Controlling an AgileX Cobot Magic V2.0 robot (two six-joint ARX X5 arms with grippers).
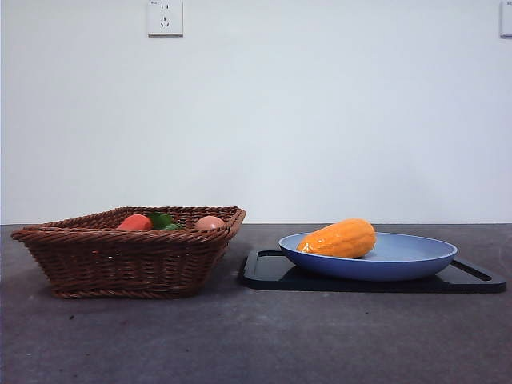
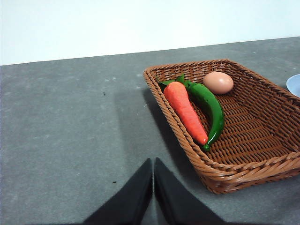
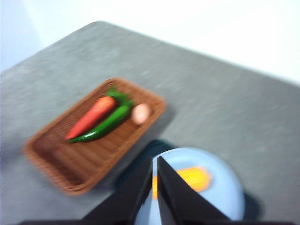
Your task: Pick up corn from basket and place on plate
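Lying on its side in the plate (image 1: pixel 416 258), the corn (image 1: pixel 340 239) is resting with its long axis running across the front view, its blunt end toward the plate's middle and its tapering end toward the rim nearest the basket (image 1: pixel 128 260). You are looking at a task that, judged from how things lie, is already done: the cob is out of the basket and sitting on the blue plate, which is itself standing on a black tray (image 1: pixel 276 272). The right gripper (image 3: pixel 155 187) is hanging high and back from the plate with its jaws pressed together and gripping nothing; in its blurred wrist view the corn (image 3: pixel 194 179) is showing just beyond and partly behind the jaw tips, so this is the arm nearer the cob. The left gripper (image 2: pixel 153 187) is also closed and empty, hovering over bare table beside the basket (image 2: pixel 187 150), well apart from the plate. Inside the basket you are seeing only a carrot (image 2: pixel 185 111), a green pepper (image 2: pixel 211 110) and a pale egg (image 2: pixel 218 82), none of them touching the corn. If anything is left for you, it is likely only drawing the right arm clear, since the cob is lying ahead of and below it.
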